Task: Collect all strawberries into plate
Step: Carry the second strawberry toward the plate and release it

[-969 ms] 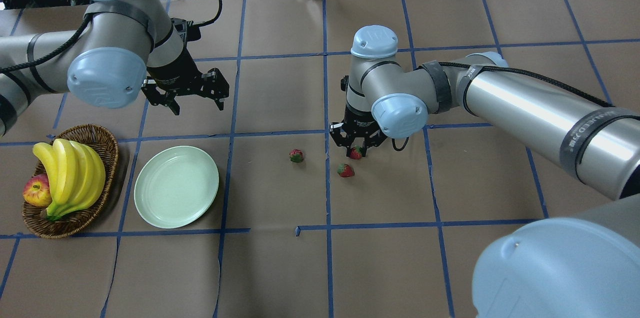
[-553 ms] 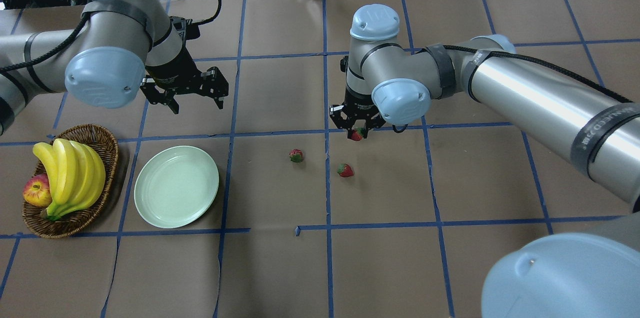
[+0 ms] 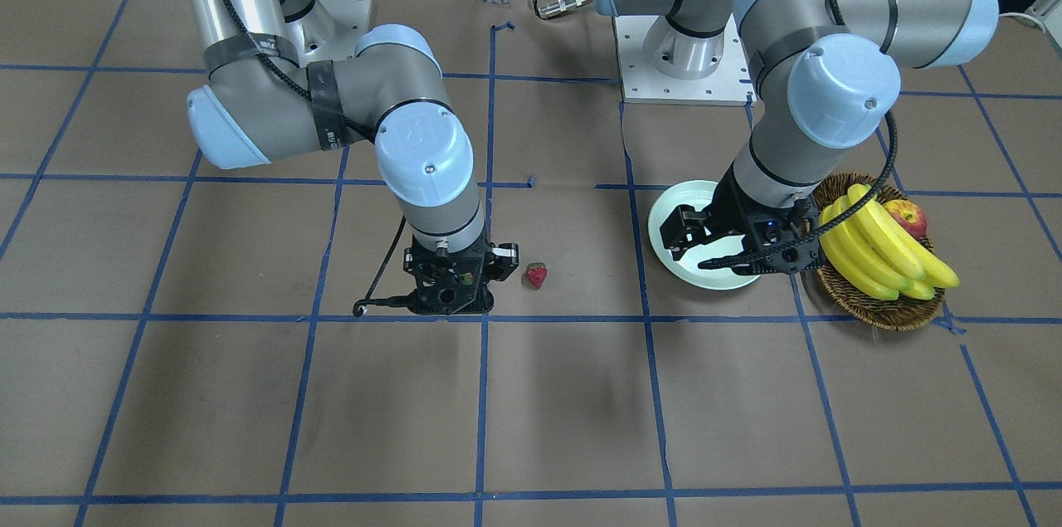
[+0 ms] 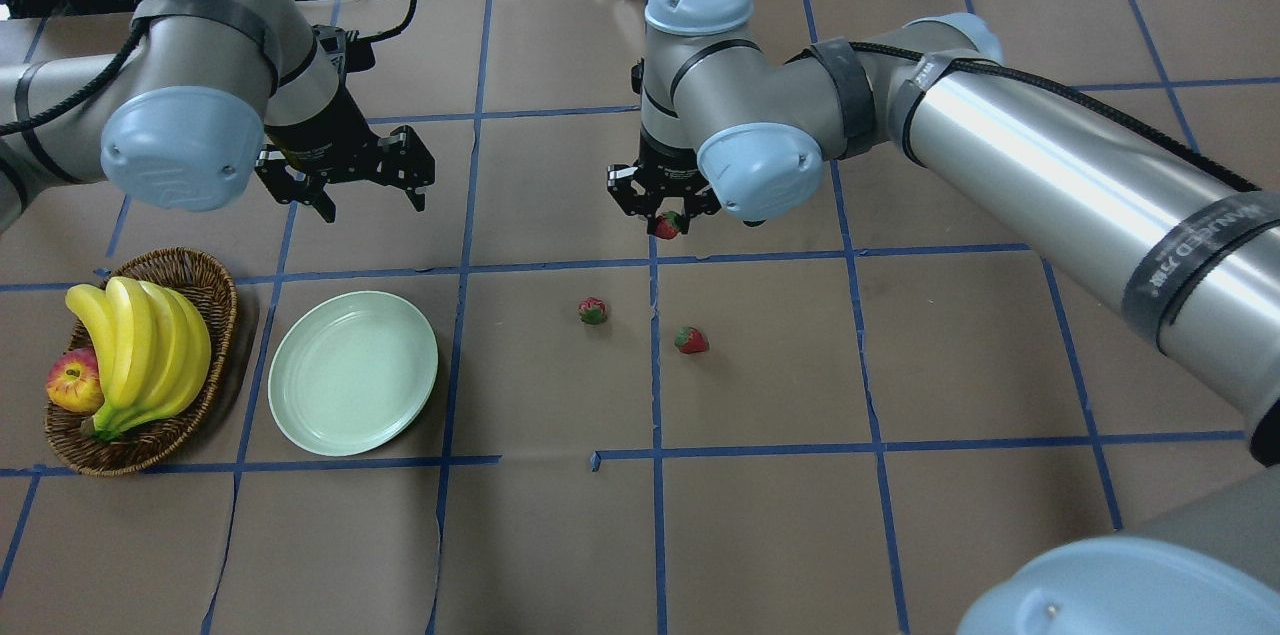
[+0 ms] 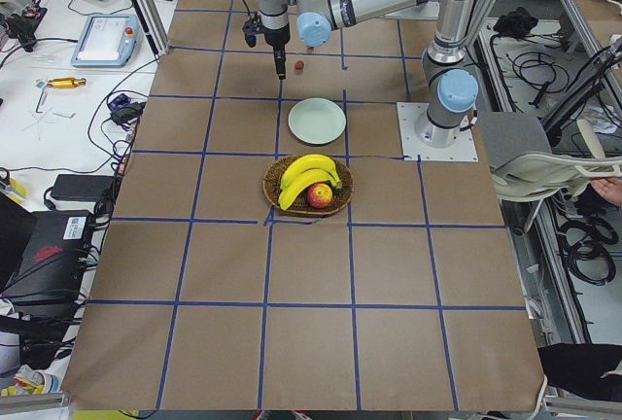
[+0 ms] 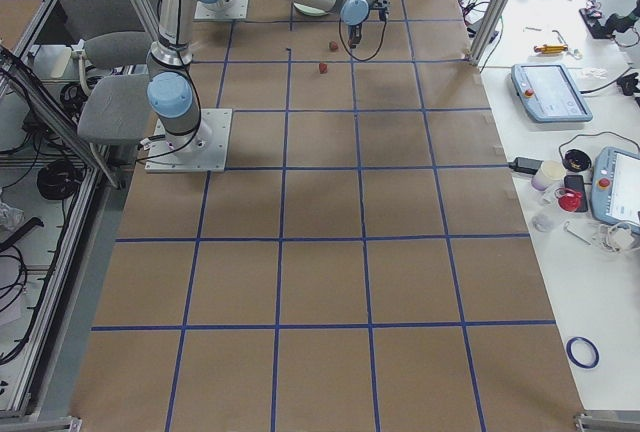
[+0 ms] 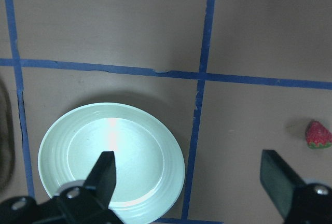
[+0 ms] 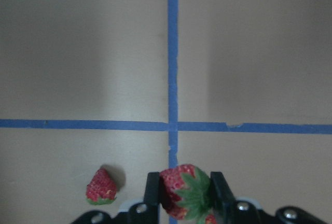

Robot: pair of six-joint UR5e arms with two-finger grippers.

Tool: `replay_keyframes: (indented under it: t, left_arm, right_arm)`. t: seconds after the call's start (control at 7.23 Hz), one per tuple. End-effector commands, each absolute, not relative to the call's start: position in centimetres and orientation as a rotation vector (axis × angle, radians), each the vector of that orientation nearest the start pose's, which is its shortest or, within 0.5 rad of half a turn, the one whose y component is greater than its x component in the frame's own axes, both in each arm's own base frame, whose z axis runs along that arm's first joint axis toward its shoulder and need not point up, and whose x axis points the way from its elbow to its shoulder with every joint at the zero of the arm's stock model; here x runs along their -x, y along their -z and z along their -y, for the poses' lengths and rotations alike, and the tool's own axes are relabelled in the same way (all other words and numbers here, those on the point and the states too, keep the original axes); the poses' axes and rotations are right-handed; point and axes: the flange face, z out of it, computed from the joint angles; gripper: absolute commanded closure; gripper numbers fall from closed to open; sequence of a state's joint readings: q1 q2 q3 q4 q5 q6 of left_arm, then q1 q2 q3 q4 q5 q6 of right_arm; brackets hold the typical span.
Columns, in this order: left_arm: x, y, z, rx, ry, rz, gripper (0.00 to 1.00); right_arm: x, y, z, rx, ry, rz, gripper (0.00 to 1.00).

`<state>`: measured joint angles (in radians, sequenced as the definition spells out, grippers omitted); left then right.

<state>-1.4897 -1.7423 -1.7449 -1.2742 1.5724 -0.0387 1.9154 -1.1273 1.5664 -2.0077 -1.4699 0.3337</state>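
My right gripper (image 4: 668,221) is shut on a small red strawberry (image 8: 185,192) with a green top and holds it above a blue tape crossing. Two more strawberries lie on the brown paper, one (image 4: 593,311) left of the tape line and one (image 4: 691,340) right of it. The pale mint plate (image 4: 352,372) rests further left with nothing on it. My left gripper (image 4: 370,203) hangs open behind the plate. In the left wrist view the plate (image 7: 111,151) lies below its spread fingers (image 7: 104,175), and a strawberry (image 7: 318,135) shows at the right.
A brown wicker basket (image 4: 205,283) stands left of the plate, holding bananas (image 4: 140,345) and an apple (image 4: 72,383). Blue tape lines grid the brown paper. Cables and devices lie beyond the table's far edge.
My right gripper has risen off the table with the strawberry and moved left and away from the two strawberries on the paper. The left gripper has drifted slightly left.
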Motion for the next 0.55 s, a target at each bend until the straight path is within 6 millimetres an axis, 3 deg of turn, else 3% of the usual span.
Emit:
replay_keyframes:
  t: [0.0,0.14,0.42]
  left_arm:
    - [4.6,-34.0,55.1,0.172,-0.091,-3.140,0.00]
    - [3.2,-33.4,55.3,0.164,-0.108,-3.143,0.00]
    - [3.2,-32.3,55.1,0.173,-0.140,-3.155,0.00]
  right_arm:
    - [-39.9,-28.0,53.0,0.059,-0.041,-3.044,1.00]
    - [-41.7,-27.3,51.7,0.101,-0.056,-3.045,1.00]
    - [-44.9,-26.0,49.5,0.164,-0.088,-3.023,1.00]
